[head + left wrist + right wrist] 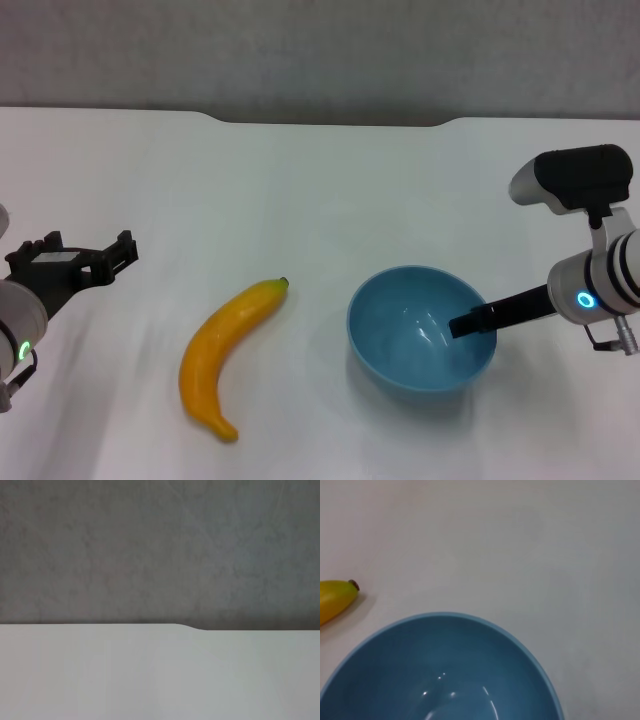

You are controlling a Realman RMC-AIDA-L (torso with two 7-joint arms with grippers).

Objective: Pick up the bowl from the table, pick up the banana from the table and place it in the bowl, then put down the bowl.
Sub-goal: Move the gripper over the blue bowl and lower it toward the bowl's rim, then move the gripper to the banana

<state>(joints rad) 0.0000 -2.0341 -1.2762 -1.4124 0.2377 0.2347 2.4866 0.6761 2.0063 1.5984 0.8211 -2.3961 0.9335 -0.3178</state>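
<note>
The light-blue bowl (420, 340) stands on the white table (300, 190) right of centre, and it fills the lower part of the right wrist view (440, 670). The yellow banana (228, 342) lies on the table to the bowl's left, stem tip toward the bowl; its stem end shows in the right wrist view (335, 597). My right gripper (468, 325) reaches in from the right over the bowl's right rim, its black tip inside the bowl. My left gripper (85, 255) is open and empty at the far left, well apart from the banana.
The table's dark notched far edge (330, 121) runs along the back, with a grey wall behind it. The left wrist view shows only the bare tabletop (150, 675) and that wall.
</note>
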